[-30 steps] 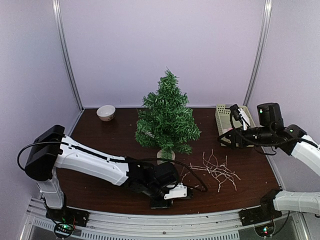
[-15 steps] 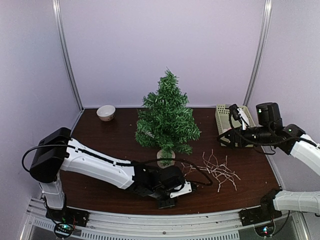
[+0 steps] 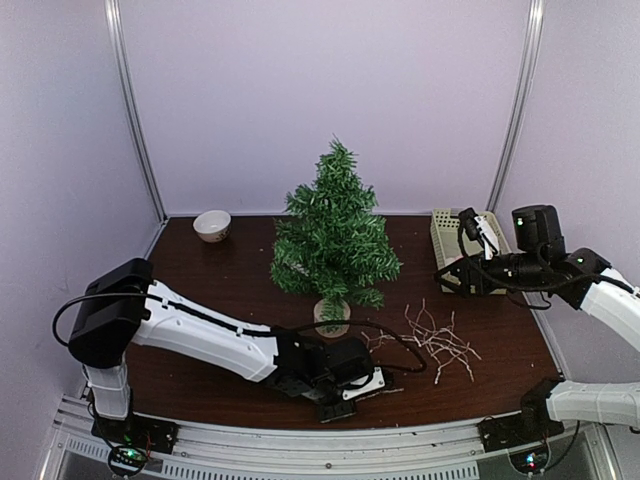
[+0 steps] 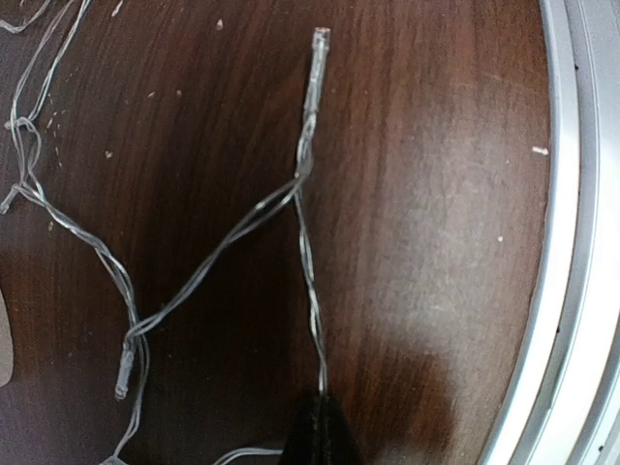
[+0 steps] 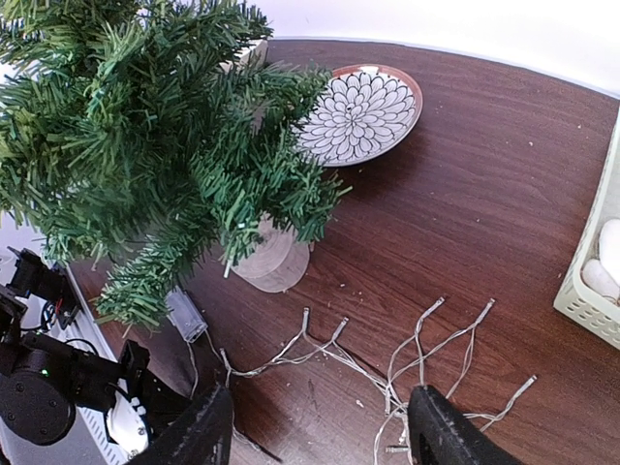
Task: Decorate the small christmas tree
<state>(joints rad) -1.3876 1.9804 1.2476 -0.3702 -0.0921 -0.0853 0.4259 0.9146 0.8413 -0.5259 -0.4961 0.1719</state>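
The small christmas tree (image 3: 335, 235) stands mid-table on its pale round base (image 3: 332, 311); the right wrist view shows its branches (image 5: 145, 126) and base (image 5: 271, 263) close up. A thin string of lights (image 3: 436, 342) lies tangled on the dark wood to the right of the tree. My left gripper (image 3: 378, 385) is low at the near edge, shut on a twisted strand of that string (image 4: 310, 242), which runs straight out of the closed tips (image 4: 323, 426). My right gripper (image 3: 476, 234) hovers high at the right, open (image 5: 320, 433), with nothing between its fingers.
A patterned bowl (image 3: 212, 225) sits at the back left, also seen behind the tree (image 5: 360, 111). A pale green basket (image 3: 452, 238) with white pieces in it stands at the back right. The lights' small battery box (image 5: 184, 315) lies beside the tree base. The metal table rail (image 4: 572, 242) runs close beside the left gripper.
My left gripper slid right along the near edge and closed on a strand of the lights. The right arm has barely moved.
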